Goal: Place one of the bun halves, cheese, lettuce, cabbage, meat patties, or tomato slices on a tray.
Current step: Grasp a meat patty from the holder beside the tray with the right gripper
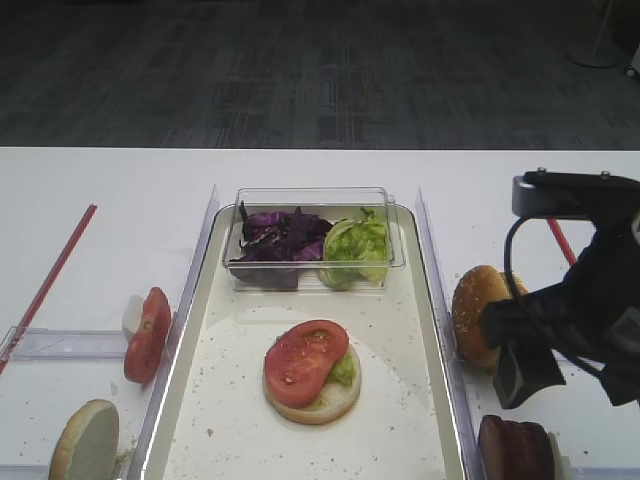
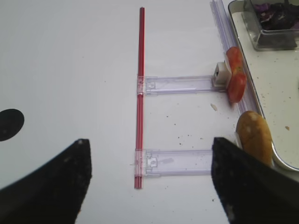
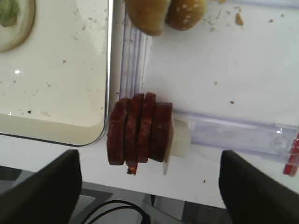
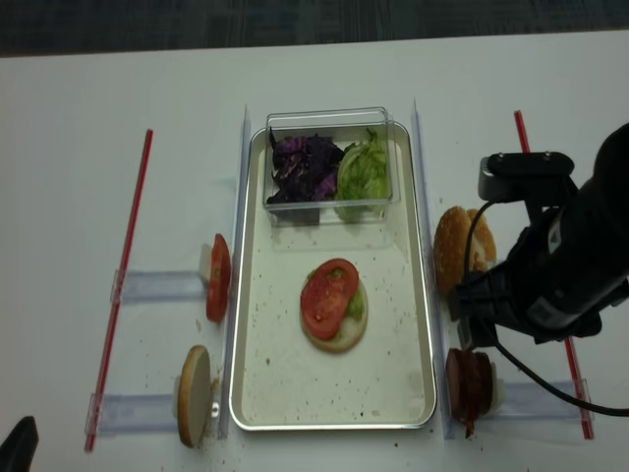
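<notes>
1. The right gripper (image 3: 149,186) hangs with its jaws spread wide and nothing between them; the two dark fingers (image 3: 44,191) frame the bottom corners of the right wrist view.
2. Just ahead of those open jaws, centred between them, the meat patties (image 3: 139,132) stand on edge in a tight row of four against a white stop on a clear plastic rail (image 3: 233,133). They are not touched.
3. Ahead and to the jaws' left lies the corner of the tray (image 3: 105,70), its speckled floor bare there.
4. Farther ahead, past the patties, two sesame bun halves (image 3: 163,11) lean on edge beside the tray's rim.
5. On the tray's middle sits a bun base with lettuce and a tomato slice (image 1: 303,362) on top.
6. At the tray's far end a clear box (image 1: 312,240) holds purple cabbage (image 1: 280,240) and more green lettuce (image 1: 356,248).
7. The left gripper (image 2: 149,186) is only partly open and holds nothing. Ahead of it lies a red strip (image 2: 139,93); ahead to its right stand spare tomato slices (image 2: 235,79) and another bun (image 2: 253,136).
</notes>
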